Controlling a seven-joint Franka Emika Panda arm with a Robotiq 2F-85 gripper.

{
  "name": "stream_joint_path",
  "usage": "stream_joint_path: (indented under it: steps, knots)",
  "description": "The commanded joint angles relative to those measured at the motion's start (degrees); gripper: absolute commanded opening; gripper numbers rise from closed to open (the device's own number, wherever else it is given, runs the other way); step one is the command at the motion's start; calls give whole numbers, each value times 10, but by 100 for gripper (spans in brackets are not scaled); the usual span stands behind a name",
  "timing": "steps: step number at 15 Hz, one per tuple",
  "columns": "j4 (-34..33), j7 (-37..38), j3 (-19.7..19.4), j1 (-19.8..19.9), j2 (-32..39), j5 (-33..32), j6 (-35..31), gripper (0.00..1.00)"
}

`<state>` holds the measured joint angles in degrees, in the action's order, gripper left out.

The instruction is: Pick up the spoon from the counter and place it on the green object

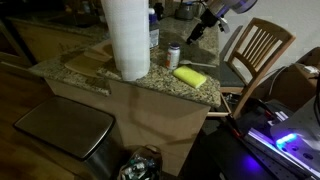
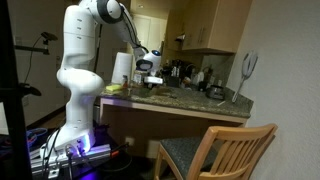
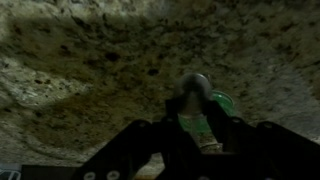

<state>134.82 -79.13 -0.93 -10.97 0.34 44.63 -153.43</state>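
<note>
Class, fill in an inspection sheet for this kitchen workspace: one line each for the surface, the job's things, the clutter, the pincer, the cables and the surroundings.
Surface: speckled granite counter with a plain brown front.
Job's things: green object lies flat near the counter's edge; spoon lies on the counter.
Clutter: paper towel roll; small can beside the green object; flat brown board.
Pincer: pincer hangs above the counter.
Cables: cables by the arm's base, too dim to trace.
Surroundings: wooden chair; metal bin.
</note>
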Motion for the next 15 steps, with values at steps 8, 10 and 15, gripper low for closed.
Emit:
stream_joint_path:
  steps: [8, 10, 15]
  knots:
    - [-2, -20, 12, -19, 13, 21, -19, 11]
    - [-4, -14, 15, -25, 13, 10, -25, 11]
    - [-1, -12, 8, -30, 19, -10, -57, 11]
